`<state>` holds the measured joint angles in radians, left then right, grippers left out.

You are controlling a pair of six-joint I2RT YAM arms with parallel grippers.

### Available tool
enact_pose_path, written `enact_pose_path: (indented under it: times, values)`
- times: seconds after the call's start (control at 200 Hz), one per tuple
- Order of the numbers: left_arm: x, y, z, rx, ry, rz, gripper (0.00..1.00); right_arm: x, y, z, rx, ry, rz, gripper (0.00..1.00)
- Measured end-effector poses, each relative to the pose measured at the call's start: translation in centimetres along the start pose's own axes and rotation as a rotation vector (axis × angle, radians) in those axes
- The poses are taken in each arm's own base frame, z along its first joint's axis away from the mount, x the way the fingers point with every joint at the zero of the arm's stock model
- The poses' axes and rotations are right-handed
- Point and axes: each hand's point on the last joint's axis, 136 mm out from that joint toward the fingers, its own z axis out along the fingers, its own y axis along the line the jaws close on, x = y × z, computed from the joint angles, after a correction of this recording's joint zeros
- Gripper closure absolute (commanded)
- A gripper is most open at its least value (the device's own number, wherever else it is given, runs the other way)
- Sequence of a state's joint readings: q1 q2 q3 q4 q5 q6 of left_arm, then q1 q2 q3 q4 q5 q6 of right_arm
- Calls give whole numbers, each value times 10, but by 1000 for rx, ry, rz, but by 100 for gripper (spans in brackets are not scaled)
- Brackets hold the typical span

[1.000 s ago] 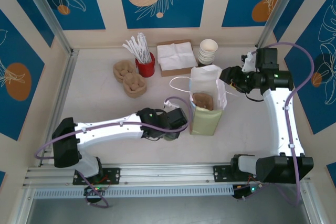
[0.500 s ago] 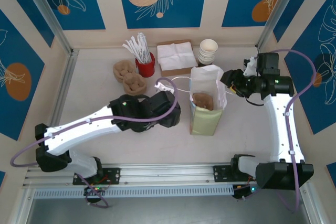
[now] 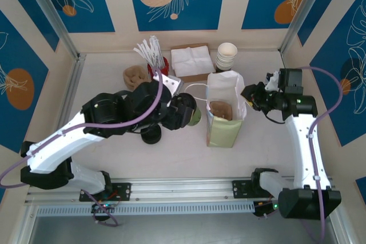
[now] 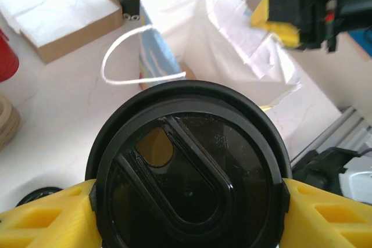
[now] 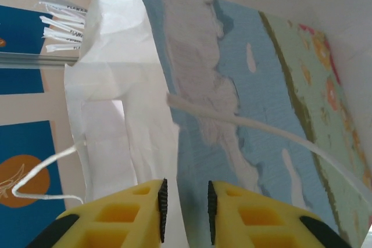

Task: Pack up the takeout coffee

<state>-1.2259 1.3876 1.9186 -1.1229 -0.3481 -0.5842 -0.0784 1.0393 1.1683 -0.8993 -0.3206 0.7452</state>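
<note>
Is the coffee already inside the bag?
No, the left pincer holds the lidded coffee outside the bag, whose open top lies ahead of it.

Left wrist view: the takeout coffee hides its own cup wall under the black lid, bottom edge clipping it. A brown shape inside the bag, too small to tell.

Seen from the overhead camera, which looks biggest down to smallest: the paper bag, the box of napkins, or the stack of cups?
1. Paper bag, largest, though standing tall puts it nearer the camera.
2. Box of napkins.
3. Stack of cups, smallest.
</note>
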Motion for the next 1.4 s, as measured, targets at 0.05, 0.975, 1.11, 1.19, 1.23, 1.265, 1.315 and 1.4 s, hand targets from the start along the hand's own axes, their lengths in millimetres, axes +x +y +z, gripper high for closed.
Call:
enact_pose_path:
  times: [0.05, 0.975, 1.11, 1.19, 1.23, 1.265, 1.315, 1.4]
  values:
    - [-9, -4, -6, 20, -21, 5, 32, 4, -1, 1, -18, 0, 32, 79]
    - [-46, -4, 54, -16, -8, 11, 31, 59, 41, 29, -208, -16, 236, 86]
    - [-47, 4, 62, -40, -1, 1, 32, 65, 46, 36, -232, -9, 271, 86]
    - [-48, 8, 64, -51, 1, -5, 32, 66, 52, 38, -251, -8, 288, 87]
    - [-49, 11, 65, -55, 0, -9, 31, 66, 56, 39, -264, -10, 291, 87]
    - [-50, 13, 65, -59, -1, -12, 32, 67, 60, 40, -273, -9, 293, 87]
    - [-51, 15, 65, -65, -2, -16, 31, 69, 65, 43, -287, -2, 297, 87]
    - [-52, 20, 66, -74, -3, -22, 32, 71, 72, 48, -302, 7, 306, 87]
